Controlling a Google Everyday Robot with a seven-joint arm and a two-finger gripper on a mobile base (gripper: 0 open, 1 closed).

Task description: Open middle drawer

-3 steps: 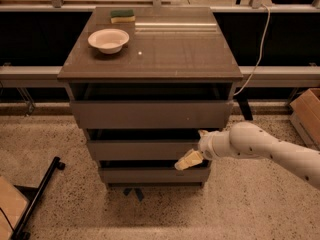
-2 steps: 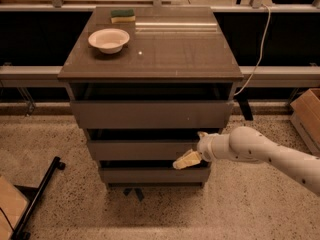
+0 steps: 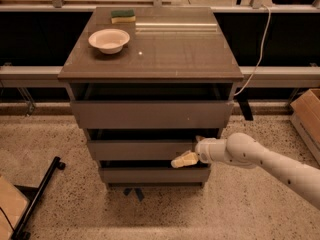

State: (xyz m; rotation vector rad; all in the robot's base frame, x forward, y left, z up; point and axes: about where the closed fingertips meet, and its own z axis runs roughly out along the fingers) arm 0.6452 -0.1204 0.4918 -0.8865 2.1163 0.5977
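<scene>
The middle drawer point(image 3: 137, 150) is a grey-brown flat front of medium height, set between a taller top drawer front point(image 3: 150, 115) and a shorter bottom drawer front point(image 3: 150, 175). A dark gap shows above its top edge. My gripper point(image 3: 181, 161) reaches in from the right on a white arm and sits at the right part of the middle drawer's lower edge, just above the bottom drawer. Its cream fingertips point left.
On the cabinet top stand a white bowl point(image 3: 109, 39) and a green-and-yellow sponge point(image 3: 123, 16). A black bar point(image 3: 37, 199) lies on the floor at the left. A cardboard box point(image 3: 307, 115) stands at the right. A white cable point(image 3: 257, 49) hangs behind the cabinet.
The gripper has shifted slightly to the left along the middle drawer's lower edge. The drawers look unchanged.
</scene>
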